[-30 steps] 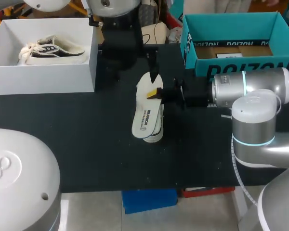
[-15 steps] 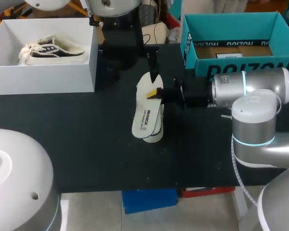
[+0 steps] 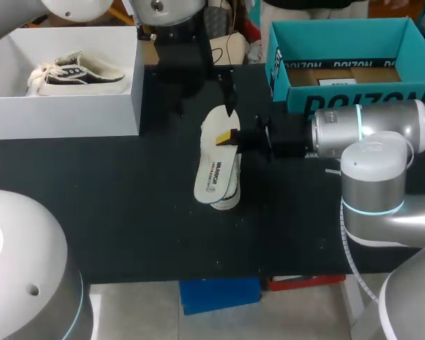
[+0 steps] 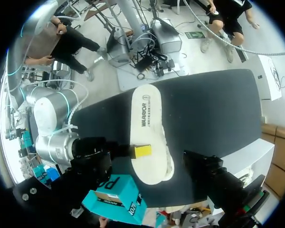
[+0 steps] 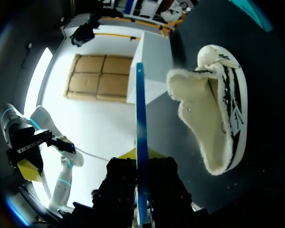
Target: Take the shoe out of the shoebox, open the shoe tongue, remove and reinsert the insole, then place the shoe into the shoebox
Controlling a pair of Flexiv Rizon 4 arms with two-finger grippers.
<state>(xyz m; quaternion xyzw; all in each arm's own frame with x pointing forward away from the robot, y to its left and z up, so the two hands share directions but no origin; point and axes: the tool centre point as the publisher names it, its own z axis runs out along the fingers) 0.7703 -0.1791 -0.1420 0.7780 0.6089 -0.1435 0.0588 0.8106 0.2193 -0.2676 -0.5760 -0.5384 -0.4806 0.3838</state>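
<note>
Right pincer shut tight on insole, pinching one long edge near far end. Insole flat above desk. Its long way runs far side to near side, across pincer's reach. Shoe on desk just under insole's near end, poking out. Right arm nearer for putting insole back. Left pincer just past far end; it's open. White box far left, teal box far right.

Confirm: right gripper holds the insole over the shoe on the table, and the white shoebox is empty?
No. The head view shows another shoe lying in the white shoebox. The rest holds: the right gripper holds the insole over the shoe on the table.
</note>
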